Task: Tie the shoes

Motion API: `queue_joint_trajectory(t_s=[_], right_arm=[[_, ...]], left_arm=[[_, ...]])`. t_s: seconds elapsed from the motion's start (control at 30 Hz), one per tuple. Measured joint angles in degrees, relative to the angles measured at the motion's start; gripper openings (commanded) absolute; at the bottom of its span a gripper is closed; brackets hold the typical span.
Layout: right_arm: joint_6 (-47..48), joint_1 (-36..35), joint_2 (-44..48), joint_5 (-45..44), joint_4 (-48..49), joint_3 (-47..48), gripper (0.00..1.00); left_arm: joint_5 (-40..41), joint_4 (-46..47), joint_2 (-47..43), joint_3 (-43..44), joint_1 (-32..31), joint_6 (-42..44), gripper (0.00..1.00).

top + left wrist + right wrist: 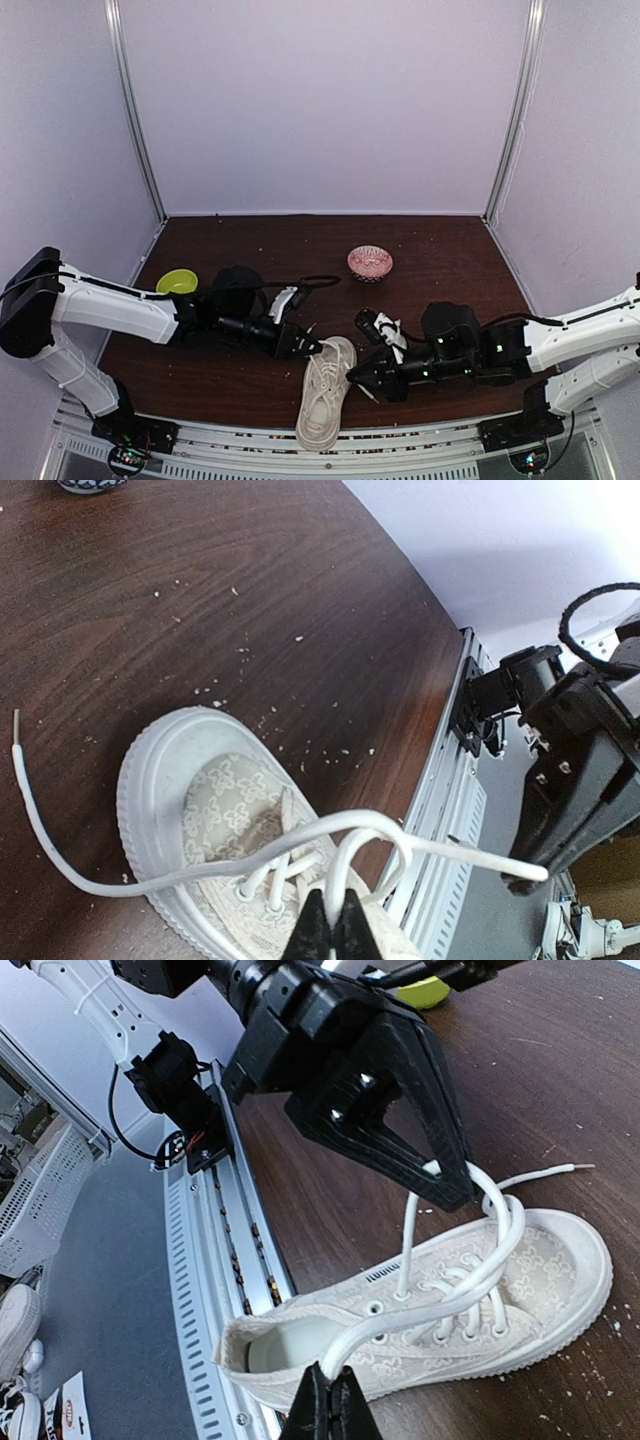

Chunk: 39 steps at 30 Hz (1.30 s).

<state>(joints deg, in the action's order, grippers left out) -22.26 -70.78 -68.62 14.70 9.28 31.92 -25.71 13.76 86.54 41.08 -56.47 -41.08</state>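
Note:
The cream sneaker (324, 396) lies at the table's near edge, toe towards the back and heel over the rail. It also shows in the left wrist view (215, 810) and the right wrist view (450, 1300). My left gripper (312, 347) is over the toe end, shut on a loop of white lace (370, 825). My right gripper (352, 378) is at the shoe's right side, shut on the other lace strand (440, 1310), which curves loosely above the eyelets. The two strands cross above the tongue. One free lace end (15, 748) lies on the table.
A pink patterned bowl (370, 263) stands at the back middle, and a green bowl (177, 282) sits behind the left arm. The metal rail (220, 1250) runs along the table's near edge under the heel. Crumbs are scattered on the dark wood.

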Motion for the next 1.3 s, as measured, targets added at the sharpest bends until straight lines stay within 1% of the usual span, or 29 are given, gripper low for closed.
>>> queue_joint_trajectory(t_s=[0.17,0.43,0.67,0.87,0.97,1.1,1.17,1.3], right_arm=[[-2.58,-0.90,-4.35,-1.42,3.69,2.16,0.00],[-6.27,-0.90,-14.21,-5.25,4.33,6.51,0.00],[-9.73,-0.90,-16.48,-10.29,3.37,7.52,0.00],[-11.08,-0.90,-18.56,-11.23,3.39,7.72,0.00],[-11.41,-0.90,-19.41,-11.17,3.48,8.28,0.00],[-12.04,-0.90,-19.45,-11.39,3.63,8.33,0.00],[-12.24,-0.90,-19.52,-11.56,3.87,8.33,0.00],[-12.66,-0.90,-19.91,-11.76,4.74,8.33,0.00]], left_arm=[[-0.02,0.28,-0.33,-0.66,0.00,-0.02,0.03],[-0.04,0.87,-1.27,-1.60,0.00,-0.22,0.03],[-0.17,1.42,-3.13,-2.91,-0.02,-0.35,0.04],[-1.03,2.54,-3.23,-3.06,-0.44,-0.46,0.06],[-1.55,2.91,-3.23,-3.06,-0.79,-0.46,0.09],[-2.10,3.10,-3.23,-3.06,-1.29,-0.46,0.16],[-2.45,3.41,-3.23,-3.06,-1.40,-0.44,0.21],[-2.58,3.72,-3.45,-3.06,-1.51,-0.33,0.37]])
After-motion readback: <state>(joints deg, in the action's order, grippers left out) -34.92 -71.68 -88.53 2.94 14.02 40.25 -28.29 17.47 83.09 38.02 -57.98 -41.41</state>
